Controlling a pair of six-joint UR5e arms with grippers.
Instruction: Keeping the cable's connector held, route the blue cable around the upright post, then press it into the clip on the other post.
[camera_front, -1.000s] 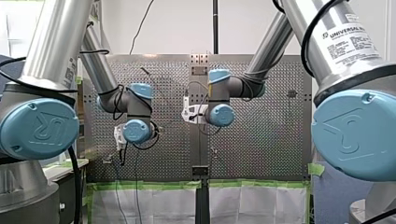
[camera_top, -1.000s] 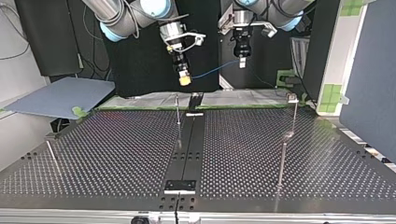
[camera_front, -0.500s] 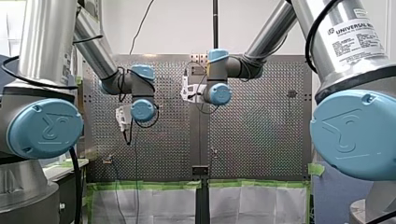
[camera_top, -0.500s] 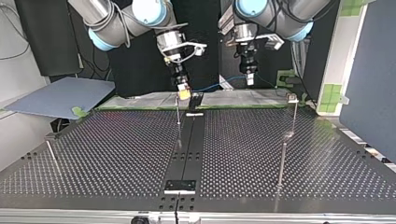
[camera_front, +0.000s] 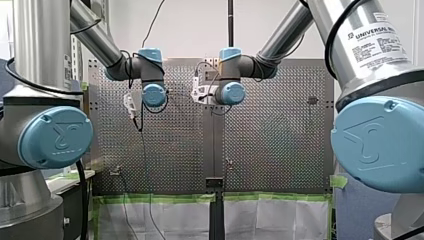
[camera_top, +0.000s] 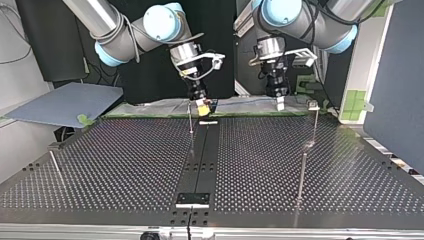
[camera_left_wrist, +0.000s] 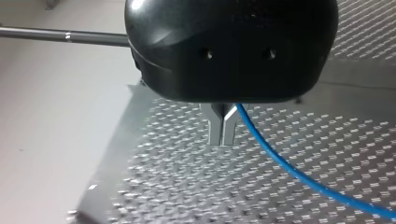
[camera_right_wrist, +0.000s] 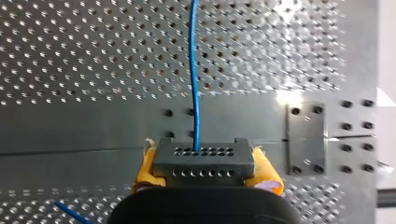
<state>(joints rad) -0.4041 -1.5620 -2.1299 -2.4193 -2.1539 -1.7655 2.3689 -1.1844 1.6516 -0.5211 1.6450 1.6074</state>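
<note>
**Connector clamped; cable strung between both grippers at the table's far edge**

Right gripper (camera_top: 202, 106): it sits in the upper centre of the top view, low over the far edge of the perforated table (camera_top: 125, 165). It is just beside the top of the upright post (camera_top: 190, 120); contact with the post cannot be determined. In the right wrist view, the yellow pads (camera_right_wrist: 268, 175) are closed on both sides of the dark grey connector (camera_right_wrist: 203, 161), which fills the gap between them. The blue cable (camera_right_wrist: 195, 84) leaves the connector's perforated face and runs straight ahead of the gripper over the table.

Left gripper (camera_top: 280, 103): it sits upper right of centre in the top view, apart from the right gripper. It is short of the other post (camera_top: 316, 125) at the right, which carries the clip (camera_top: 313, 105) at its top. In the left wrist view, the metal fingers (camera_left_wrist: 215, 130) stand with their tips together. The cable emerges at their base, beneath the black housing, and runs off ahead and to one side above the table. Whether it is pinched hard or only passes through cannot be determined.

Cable: in the top view it spans the gap between the two grippers along the table's far edge. It lies clear of the clip.

Front view: both wrists sit upper middle of the frame, and neither set of fingers is visible there.
</note>
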